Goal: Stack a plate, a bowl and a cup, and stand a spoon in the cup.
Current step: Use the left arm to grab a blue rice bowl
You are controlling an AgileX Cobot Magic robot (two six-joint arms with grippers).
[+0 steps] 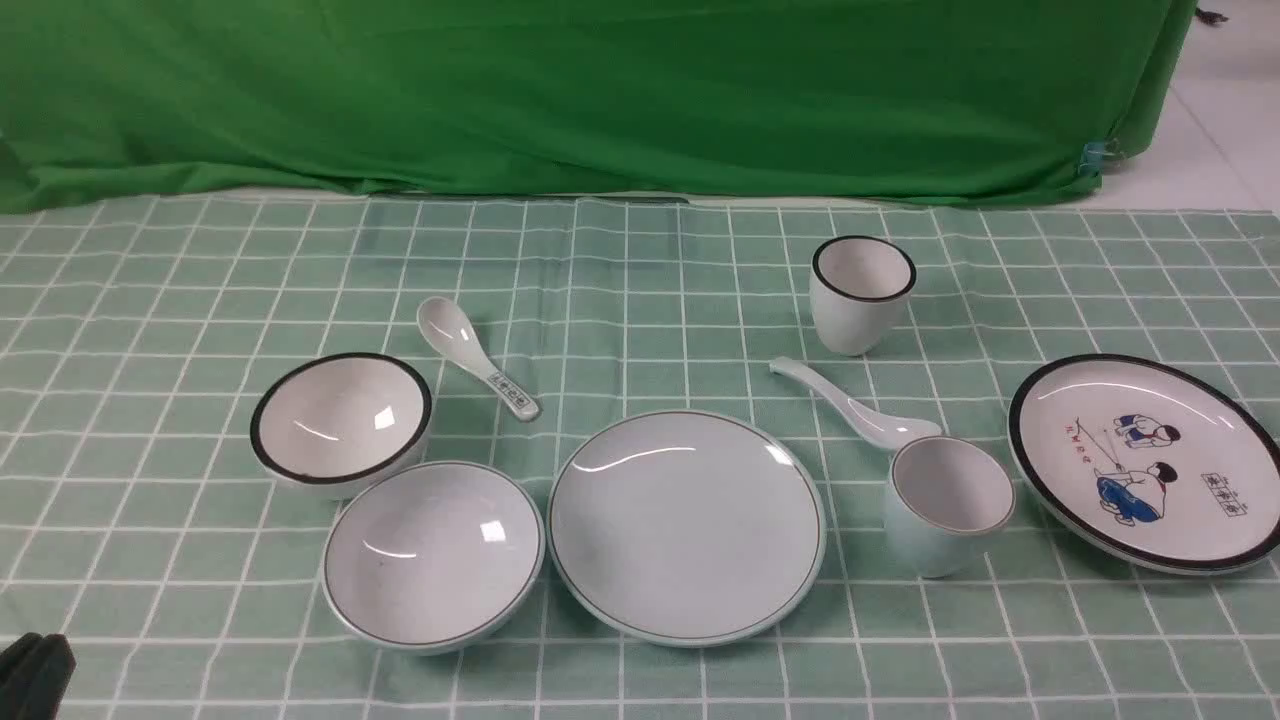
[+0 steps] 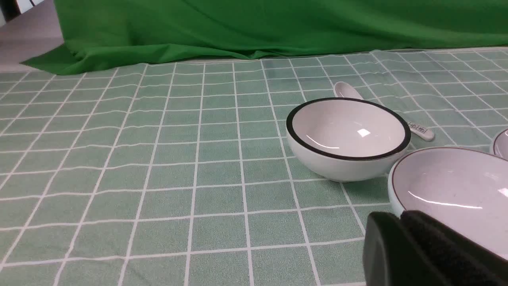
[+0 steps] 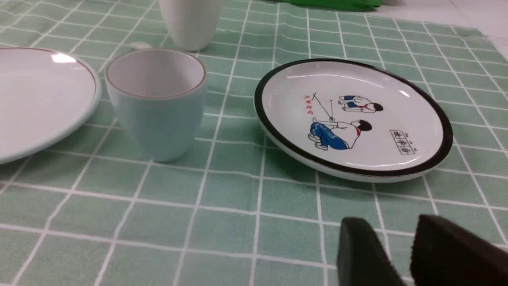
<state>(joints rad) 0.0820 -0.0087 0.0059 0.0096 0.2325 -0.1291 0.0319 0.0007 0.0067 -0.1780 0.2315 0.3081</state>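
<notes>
Surface (image 1: 640, 300): green checked cloth, with a green backdrop (image 1: 600, 90) hanging behind it. Each of the four task items rests on the cloth by itself.

- Plate (image 1: 686, 527): flat, in the middle of the near row.
- Bowl (image 1: 433, 555): upright, just left of the plate. The rims are close, with a sliver of cloth between them.
- Cup (image 1: 948, 505): upright and empty, just right of the plate and apart from it.
- Spoon (image 1: 850, 405): lies behind the cup with its scoop end at the cup's far rim (whether they touch cannot be told). The handle runs away toward the far left.

Other ware:
- Black-rimmed bowl (image 1: 340, 420): behind and left of the bowl, very near it.
- Printed spoon (image 1: 475, 355): just beyond the black-rimmed bowl.
- Black-rimmed cup (image 1: 862, 293): farther back, behind the spoon.
- Cartoon plate (image 1: 1145, 460): right of the cup.

Left gripper (image 1: 35, 665): low at the near-left corner of the front view, apart from the bowl. The left wrist view shows its jaws pressed together, clenched on nothing, with the bowl just beyond them.

Right gripper (image 3: 391, 228): outside the front view. The right wrist view shows its jaws parted and released, with bare cloth in the gap. The cartoon plate and the cup lie ahead of them.
</notes>
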